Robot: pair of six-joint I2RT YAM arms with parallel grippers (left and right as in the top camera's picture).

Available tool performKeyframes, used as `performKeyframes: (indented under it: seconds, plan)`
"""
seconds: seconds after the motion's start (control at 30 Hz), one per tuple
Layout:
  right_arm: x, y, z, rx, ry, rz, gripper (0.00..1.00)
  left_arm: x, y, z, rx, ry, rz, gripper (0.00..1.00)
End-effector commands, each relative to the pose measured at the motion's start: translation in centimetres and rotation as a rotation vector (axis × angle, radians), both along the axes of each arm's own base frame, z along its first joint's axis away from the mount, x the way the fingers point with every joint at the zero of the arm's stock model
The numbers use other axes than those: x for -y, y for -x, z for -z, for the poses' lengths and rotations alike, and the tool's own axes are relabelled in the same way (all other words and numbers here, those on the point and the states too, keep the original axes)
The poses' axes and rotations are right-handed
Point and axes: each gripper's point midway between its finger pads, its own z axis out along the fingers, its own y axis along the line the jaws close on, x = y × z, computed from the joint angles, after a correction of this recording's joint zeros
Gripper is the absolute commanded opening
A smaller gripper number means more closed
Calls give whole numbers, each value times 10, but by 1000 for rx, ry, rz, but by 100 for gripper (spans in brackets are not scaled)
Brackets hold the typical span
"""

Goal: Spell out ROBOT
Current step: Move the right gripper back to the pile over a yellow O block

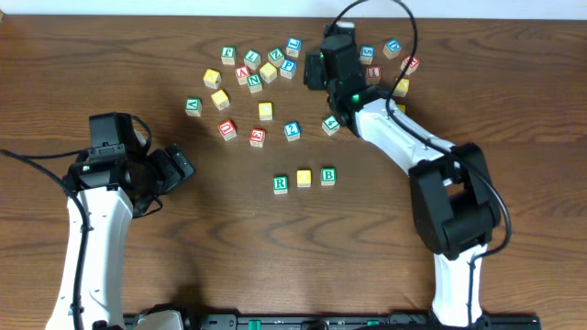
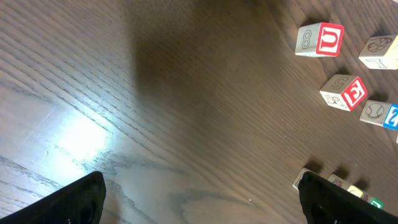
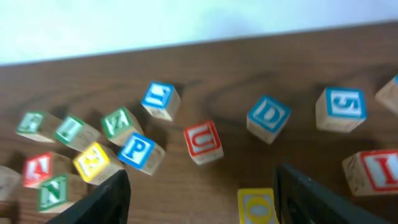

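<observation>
A: Looking for the word first: found a green R cube (image 1: 281,184), a yellow cube (image 1: 304,178) and a green B cube (image 1: 327,176) in one row at mid-bench (image 1: 110,55), R at the left end, close together.

B: Seen a yellow O cube (image 3: 257,206) too, showing between the parted fingers of the right hand (image 3: 202,186). Can't tell whether touched.

A: Beside it?

B: Just beyond, a red U cube (image 3: 203,141) and a blue D cube (image 3: 269,116).

A: And the left hand (image 2: 199,199)?

B: Spread wide, gripping nothing, over bare wood left of the row.
</observation>
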Motion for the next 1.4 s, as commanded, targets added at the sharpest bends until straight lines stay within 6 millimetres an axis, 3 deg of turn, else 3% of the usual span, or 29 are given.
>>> performKeyframes:
  seconds: [0.0,0.57,0.83,1.37]
  plan:
    - [0,-3,8,-6,10,1,68,-3,-1,-2,5,-13,-13,98]
    - [27,0,63,-121,84,57,64,-3,-1,-2,5,-13,-13,98]
    - [29,0,75,-143,74,44,64,-3,-1,-2,5,-13,-13,97]
    - [29,0,78,-152,72,40,59,-4,-1,-3,8,-13,-12,98]
